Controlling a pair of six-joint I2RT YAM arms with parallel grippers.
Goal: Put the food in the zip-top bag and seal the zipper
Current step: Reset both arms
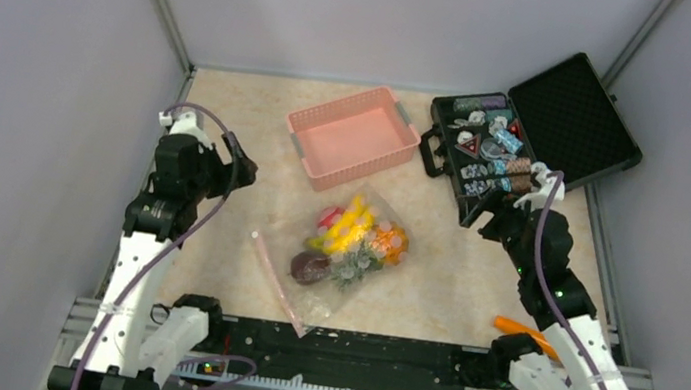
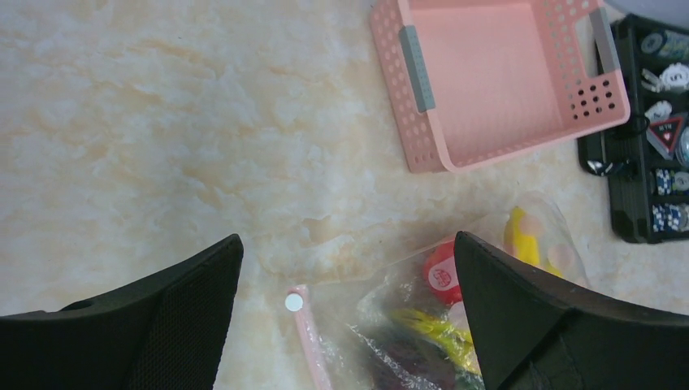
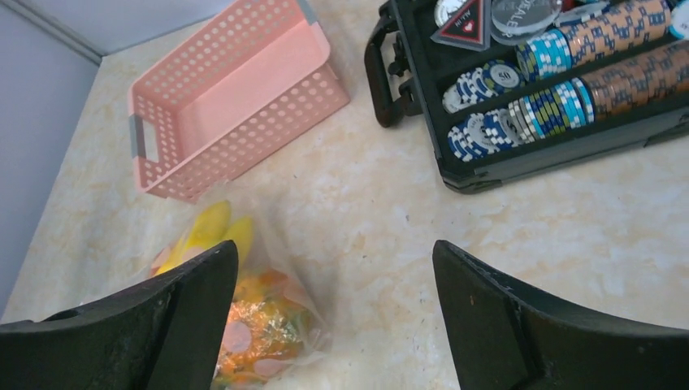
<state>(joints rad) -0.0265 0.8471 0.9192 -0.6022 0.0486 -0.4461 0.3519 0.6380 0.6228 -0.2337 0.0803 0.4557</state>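
The left gripper (image 2: 348, 240) and the right gripper (image 3: 335, 244) both stand spread wide, pinching nothing. Between them, on the marbled beige surface (image 1: 450, 290), lies the clear crinkly plastic zip-top bag (image 1: 317, 302). Its long axis runs diagonally. The thin pale-pink zipper (image 1: 278, 282) sits on the edge nearest the left gripper. Inside are the yellow banana bunch (image 1: 350, 224), small orange pineapple (image 1: 390, 242), red round fruit (image 2: 441, 275) and dark maroon round fruit (image 1: 310, 268). The red fruit's round sticker is too blurred to read.
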